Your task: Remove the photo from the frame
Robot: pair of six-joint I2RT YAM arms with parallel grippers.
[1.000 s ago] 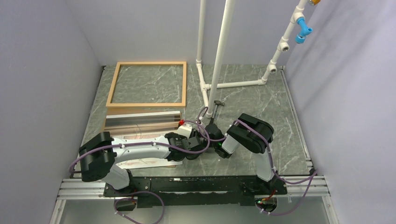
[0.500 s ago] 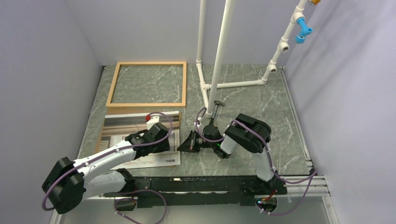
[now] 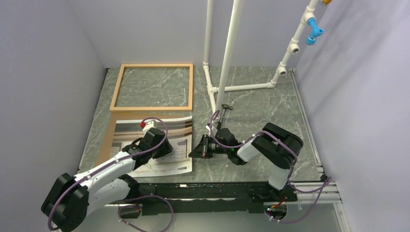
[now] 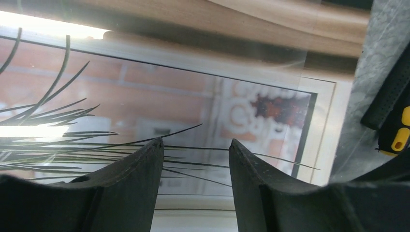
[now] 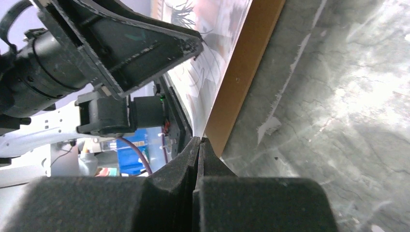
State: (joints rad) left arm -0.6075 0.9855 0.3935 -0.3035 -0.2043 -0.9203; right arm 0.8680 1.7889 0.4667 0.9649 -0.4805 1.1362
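The left hand (image 4: 196, 143) is held spread over the rectangular, white-bordered photo (image 4: 145, 96). The right hand (image 5: 199, 141) is pressed together.

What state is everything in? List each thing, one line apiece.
Frame: empty, lying flat on the table.
Photo: out of the frame, lying on the brown board.
Left fingers: open above the photo, holding nothing.
Right fingers: shut at the photo's right edge; cannot tell if anything is pinched.
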